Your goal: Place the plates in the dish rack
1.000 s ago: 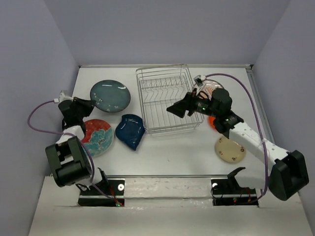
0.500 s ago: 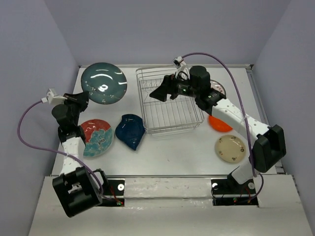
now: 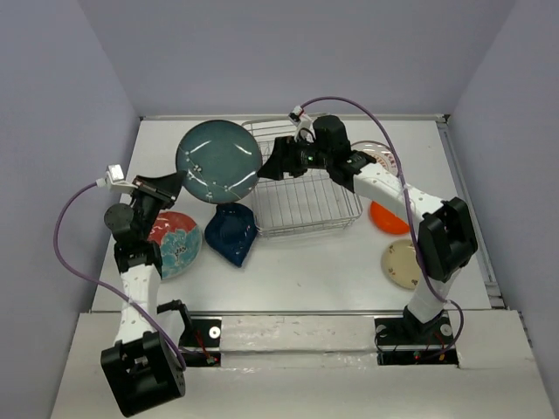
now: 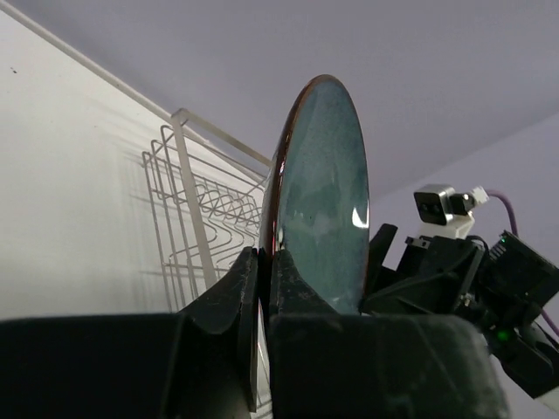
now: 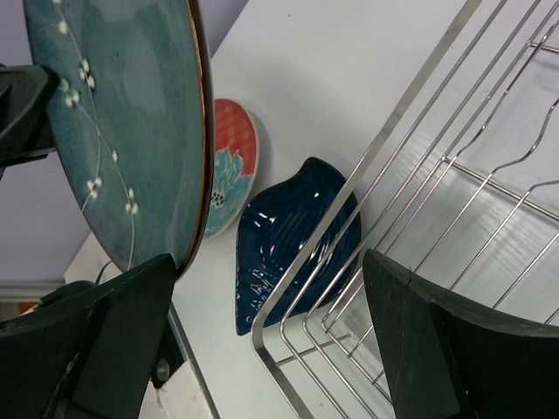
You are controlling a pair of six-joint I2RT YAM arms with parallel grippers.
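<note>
My left gripper (image 3: pixel 177 182) is shut on the rim of the dark teal plate (image 3: pixel 218 161) and holds it tilted, face up, in the air at the dish rack's (image 3: pixel 306 188) left end. In the left wrist view the plate (image 4: pixel 323 201) stands edge-on between the shut fingers (image 4: pixel 234 288). My right gripper (image 3: pixel 269 164) is open over the rack's left part, by the plate's right rim. In the right wrist view the plate (image 5: pixel 122 131) hangs just by the left finger (image 5: pixel 131 323). The rack (image 5: pixel 437 201) is empty.
On the table lie the red-and-teal plate (image 3: pixel 175 244) and the dark blue plate (image 3: pixel 231 233) left of the rack. Right of the rack are the orange plate (image 3: pixel 390 220), the cream plate (image 3: pixel 403 264) and the white striped plate (image 3: pixel 377 154). Walls enclose the table.
My left gripper has lifted the teal plate off the table and carried it right to the rack. My right arm has swung left across the rack to the plate.
</note>
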